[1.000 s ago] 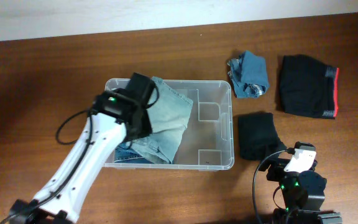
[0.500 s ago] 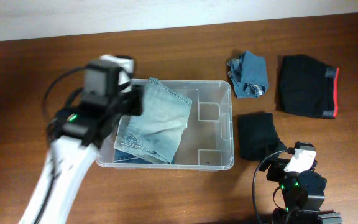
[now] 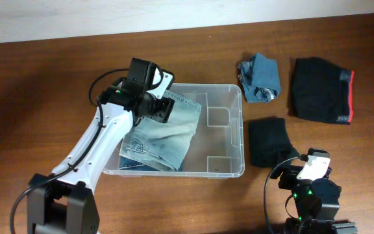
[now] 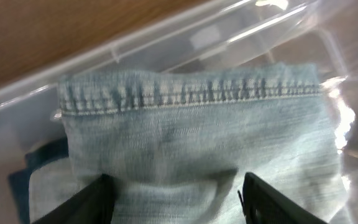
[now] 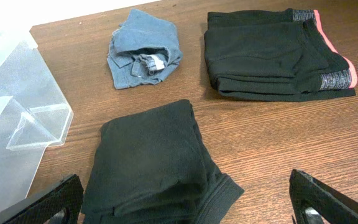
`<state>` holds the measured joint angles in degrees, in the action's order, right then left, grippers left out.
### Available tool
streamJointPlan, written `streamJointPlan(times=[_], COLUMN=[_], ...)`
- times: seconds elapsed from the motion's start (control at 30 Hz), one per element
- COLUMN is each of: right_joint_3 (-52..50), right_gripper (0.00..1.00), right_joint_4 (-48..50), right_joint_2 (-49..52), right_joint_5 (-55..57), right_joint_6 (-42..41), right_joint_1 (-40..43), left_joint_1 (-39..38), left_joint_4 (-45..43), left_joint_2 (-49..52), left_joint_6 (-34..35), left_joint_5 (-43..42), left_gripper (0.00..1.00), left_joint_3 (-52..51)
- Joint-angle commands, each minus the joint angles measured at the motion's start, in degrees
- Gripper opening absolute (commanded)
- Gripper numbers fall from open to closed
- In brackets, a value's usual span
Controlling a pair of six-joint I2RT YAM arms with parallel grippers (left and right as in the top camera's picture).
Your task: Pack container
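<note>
The clear plastic container (image 3: 229,140) sits mid-table and holds folded light blue jeans (image 3: 167,133) in its left half. My left gripper (image 3: 163,108) hovers over the jeans' far edge inside the bin, jaws open and empty; in the left wrist view the jeans (image 4: 191,143) lie between its fingers (image 4: 176,205), with the bin wall (image 4: 166,43) behind. My right gripper (image 3: 307,172) rests open at the front right, hovering just in front of a folded black garment (image 5: 151,155).
A crumpled blue garment (image 3: 260,77) and black shorts with a red band (image 3: 322,90) lie at the back right. The folded black garment (image 3: 268,141) lies just right of the container. The right half of the container holds nothing.
My left arm opened its gripper wider, turned it and moved over the jeans' far edge. The jeans now lie flatter in the bin. The right arm has not moved.
</note>
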<state>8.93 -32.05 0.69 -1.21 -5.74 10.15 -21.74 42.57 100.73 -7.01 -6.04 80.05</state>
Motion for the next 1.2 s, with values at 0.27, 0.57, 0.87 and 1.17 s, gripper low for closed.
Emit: streamJointPlan(times=[0.27, 0.57, 0.87, 1.17], right_joint_3=[-0.37, -0.37, -0.37, -0.37], right_gripper=[0.98, 0.98, 0.99, 0.98], right_joint_4=[-0.04, -0.04, -0.04, -0.04], right_joint_2=[-0.33, -0.33, -0.33, -0.33], right_joint_5=[-0.28, -0.28, -0.28, -0.28], right_joint_6=[0.39, 0.42, 0.42, 0.42], right_joint_1=[0.37, 0.37, 0.37, 0.37], left_joint_1=[8.83, 5.73, 0.7, -1.92], left_joint_4=[8.61, 28.83, 44.85, 18.4], left_joint_2=[3.98, -3.37, -5.03, -4.9], left_joint_6=[4.0, 2.56, -4.11, 1.49], left_joint_5=[5.84, 0.85, -2.14, -5.09], left_gripper=[0.54, 0.57, 0.62, 0.61], left_joint_3=[-0.02, 20.11, 19.19, -14.67])
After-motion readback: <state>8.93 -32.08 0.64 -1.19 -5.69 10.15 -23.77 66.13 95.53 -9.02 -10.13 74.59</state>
